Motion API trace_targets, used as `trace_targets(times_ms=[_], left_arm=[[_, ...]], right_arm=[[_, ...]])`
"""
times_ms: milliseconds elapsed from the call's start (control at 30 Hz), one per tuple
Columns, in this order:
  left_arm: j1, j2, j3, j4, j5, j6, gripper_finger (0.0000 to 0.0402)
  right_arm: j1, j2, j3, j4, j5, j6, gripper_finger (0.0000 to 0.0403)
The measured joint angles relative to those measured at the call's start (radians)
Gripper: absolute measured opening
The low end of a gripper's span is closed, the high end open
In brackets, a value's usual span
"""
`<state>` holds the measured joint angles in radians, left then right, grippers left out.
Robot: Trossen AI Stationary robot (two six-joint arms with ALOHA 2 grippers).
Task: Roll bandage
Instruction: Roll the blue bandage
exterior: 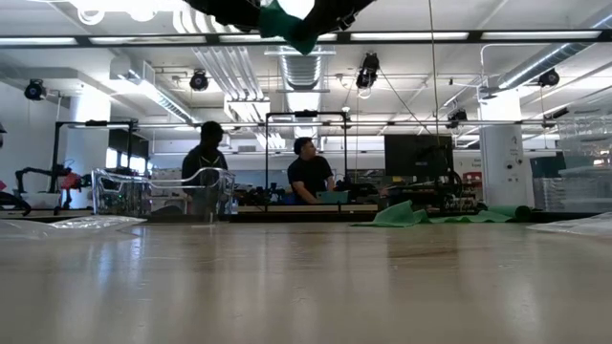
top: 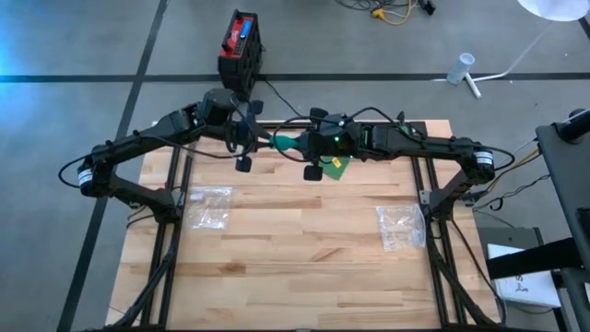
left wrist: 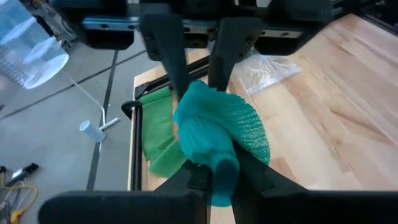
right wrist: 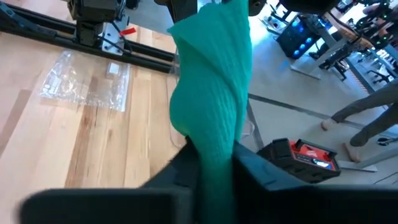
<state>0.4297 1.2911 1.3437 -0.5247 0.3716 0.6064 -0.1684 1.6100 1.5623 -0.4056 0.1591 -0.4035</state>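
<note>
The teal bandage (top: 286,143) hangs in the air over the far middle of the table, stretched between my two grippers. In the left wrist view it shows as a bunched, partly wound wad (left wrist: 214,127). In the right wrist view it is a twisted strip (right wrist: 211,81). My left gripper (top: 269,138) comes from the left and is shut on the bandage. My right gripper (top: 304,145) comes from the right and is shut on its other end. The low view shows the bandage (exterior: 296,24) high above the tabletop. My left gripper pinches a narrow end of the bandage (left wrist: 222,171) between its two fingers, slanting down from the table's left. The bunched wad stands out beyond the fingertips, clear of the table. My right gripper pinches the strip's other end (right wrist: 214,149) between its two fingers, slanting down from the table's right. The strip runs on, twisted, toward my left gripper, lifted clear.
A light green cloth (top: 336,168) lies at the table's far edge under the grippers. Two clear plastic bags lie on the table, one on the left (top: 207,205) and one on the right (top: 401,226). A red-and-black box (top: 241,41) stands on the floor beyond. People (exterior: 311,177) are in the room behind.
</note>
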Motion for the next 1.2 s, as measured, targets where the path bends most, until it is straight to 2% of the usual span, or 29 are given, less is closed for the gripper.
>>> trace_targets(times_ms=[100,267,333,400,433,533,567,600,633,733,833,933,1067,1200], left_arm=[[-0.002,-0.005,0.000,-0.004,-0.069,-0.023,0.0044],[0.000,-0.057,0.004,-0.043,-0.287,-0.018,0.0094],[0.001,-0.088,0.004,-0.045,-0.310,-0.017,0.0117],[0.000,-0.119,0.005,-0.045,-0.244,-0.021,0.0137],[-0.002,-0.131,0.004,-0.045,-0.159,-0.018,0.0147],[-0.014,-0.149,-0.018,-0.011,0.179,0.020,0.0165],[-0.026,-0.148,-0.035,0.025,0.242,0.020,0.0167],[-0.043,-0.146,-0.055,0.071,0.247,0.013,0.0167],[-0.064,-0.138,-0.076,0.115,0.210,0.003,0.0165],[-0.118,-0.103,-0.135,0.262,-0.022,0.017,0.0154],[-0.141,-0.056,-0.149,0.359,-0.189,0.030,0.0142],[-0.141,-0.020,-0.113,0.327,-0.269,0.017,0.0138],[-0.126,0.011,-0.064,0.221,-0.300,0.009,0.0147],[-0.116,0.029,-0.030,0.126,-0.421,0.014,0.0166]], right_arm=[[0.003,-0.004,0.000,-0.009,0.023,-0.014,0.0014],[0.013,-0.011,-0.002,-0.064,0.168,-0.034,0.0025],[0.013,-0.012,-0.002,-0.083,0.204,-0.032,0.0020],[0.012,-0.013,-0.002,-0.107,0.217,-0.021,0.0015],[0.010,-0.012,-0.002,-0.107,0.218,-0.017,0.0014],[0.009,-0.013,-0.002,-0.096,0.229,-0.016,0.0017],[0.009,-0.013,-0.002,-0.089,0.232,-0.016,0.0018],[0.009,-0.013,-0.002,-0.085,0.232,-0.017,0.0020],[0.009,-0.012,-0.002,-0.081,0.232,-0.017,0.0021],[0.009,-0.013,-0.002,-0.073,0.234,-0.017,0.0021],[0.010,-0.013,-0.002,-0.075,0.234,-0.003,0.0019],[0.011,-0.013,-0.002,-0.091,0.234,0.016,0.0020],[0.015,-0.013,-0.002,-0.096,0.234,0.011,0.0019],[0.018,-0.013,-0.002,-0.093,0.235,0.010,0.0021]])
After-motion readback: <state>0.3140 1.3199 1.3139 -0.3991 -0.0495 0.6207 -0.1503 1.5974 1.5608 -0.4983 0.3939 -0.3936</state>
